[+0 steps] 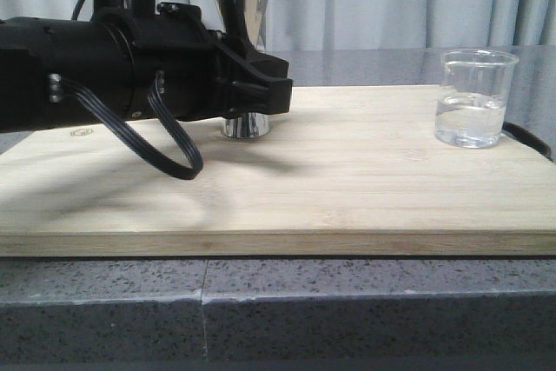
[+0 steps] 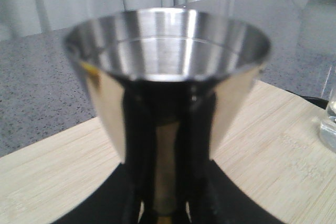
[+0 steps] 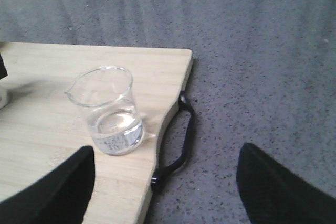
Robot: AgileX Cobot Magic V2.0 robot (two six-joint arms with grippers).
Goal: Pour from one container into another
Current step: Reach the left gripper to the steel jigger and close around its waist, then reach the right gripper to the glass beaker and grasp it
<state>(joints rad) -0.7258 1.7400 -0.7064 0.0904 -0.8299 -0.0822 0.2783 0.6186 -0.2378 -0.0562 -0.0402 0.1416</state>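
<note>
The beaker (image 1: 476, 97) stands upright near the right edge of the wooden board (image 1: 347, 180), just beside the black handle (image 3: 181, 140) at that edge, and it is about one third full of clear liquid. It is thin glass, so I judge it light but fragile, and smooth enough to slip. The best hold seems to be on the round wall, about at the middle height, with the spout (image 3: 69, 93) kept free.

The right tool (image 3: 165, 190) is spread wide and hangs near the beaker without touching it.

The jigger (image 1: 242, 58) stands toward the far left part of the board. It is stiff polished steel, narrow at the waist, so it may tip easily. The left tool (image 2: 164, 203) seems pressed on its waist.
</note>
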